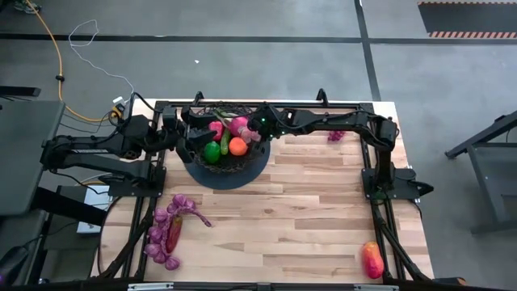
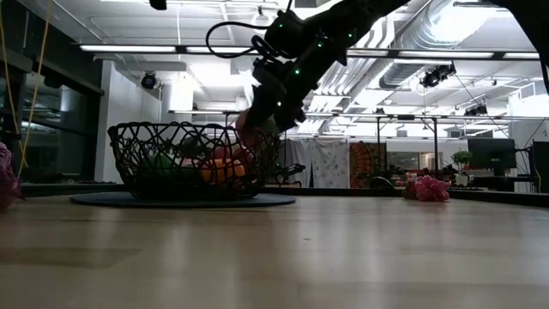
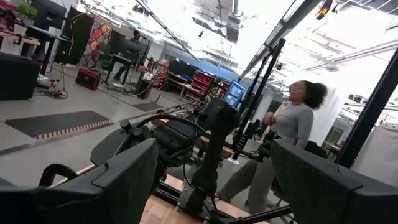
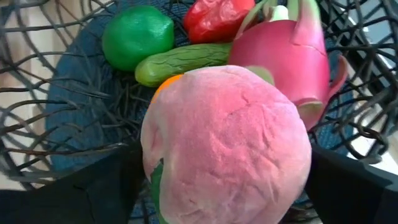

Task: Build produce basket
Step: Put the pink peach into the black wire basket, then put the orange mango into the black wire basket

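Observation:
The black wire basket point(image 1: 227, 171) stands on its dark round base at the table's far middle. In it lie a green lime point(image 4: 137, 34), a green cucumber point(image 4: 180, 61), a red fruit point(image 4: 217, 18), a pink dragon fruit point(image 4: 289, 56) and an orange point(image 1: 237, 146). My right gripper point(image 1: 245, 129) reaches in over the basket's far right rim, opening around a pink peach point(image 4: 227, 149). My left gripper point(image 1: 179, 133) hovers open by the basket's left rim and touches nothing; its wrist view looks out into the room. My right gripper spans the pink peach across its widest part, one finger point(image 4: 106, 186) on each side, right beside the peach's flank point(image 4: 152, 155). The fingers slant down from the table's right side. The peach is being released onto the fruit in the basket, just above the orange point(image 4: 169, 84).
Purple grape bunches point(image 1: 166, 230) with a red fruit point(image 1: 174, 233) lie at the table's near left. A small purple bunch point(image 1: 335, 135) sits at the far right, and a red-orange mango point(image 1: 371, 260) at the near right corner. A person point(image 3: 286, 137) stands beyond the table.

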You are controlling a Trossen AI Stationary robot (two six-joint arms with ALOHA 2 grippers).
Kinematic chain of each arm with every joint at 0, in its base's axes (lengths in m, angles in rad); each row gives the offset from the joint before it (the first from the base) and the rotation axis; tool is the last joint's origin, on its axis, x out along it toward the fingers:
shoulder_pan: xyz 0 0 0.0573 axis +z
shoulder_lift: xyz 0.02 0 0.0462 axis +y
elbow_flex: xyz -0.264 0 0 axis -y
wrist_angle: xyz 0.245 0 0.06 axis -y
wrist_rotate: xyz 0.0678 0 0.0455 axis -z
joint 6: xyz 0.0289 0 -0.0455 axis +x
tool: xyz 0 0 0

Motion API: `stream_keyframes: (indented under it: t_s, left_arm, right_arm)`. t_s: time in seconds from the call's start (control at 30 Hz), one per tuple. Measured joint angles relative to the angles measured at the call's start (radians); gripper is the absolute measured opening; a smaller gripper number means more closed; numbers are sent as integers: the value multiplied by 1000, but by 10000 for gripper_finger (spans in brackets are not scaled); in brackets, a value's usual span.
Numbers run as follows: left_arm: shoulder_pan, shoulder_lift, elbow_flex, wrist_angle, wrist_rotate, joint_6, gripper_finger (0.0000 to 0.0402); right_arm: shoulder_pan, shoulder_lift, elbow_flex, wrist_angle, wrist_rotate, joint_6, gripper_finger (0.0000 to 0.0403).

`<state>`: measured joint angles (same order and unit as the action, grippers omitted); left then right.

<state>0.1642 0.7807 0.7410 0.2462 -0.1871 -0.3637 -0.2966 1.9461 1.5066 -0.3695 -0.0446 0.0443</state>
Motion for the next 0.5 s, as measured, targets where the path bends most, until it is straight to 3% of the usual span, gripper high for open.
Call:
stream_keyframes:
  t_s: [0.3, 0.5]
  left_arm:
    - [0, 0, 0, -3, -5, 0, 303]
    - [0, 0, 0, -4, -7, 0, 303]
  right_arm:
    - [-5, 0, 0, 0, -12, -8, 399]
    - [-38, -35, 79, -87, -68, -51, 398]
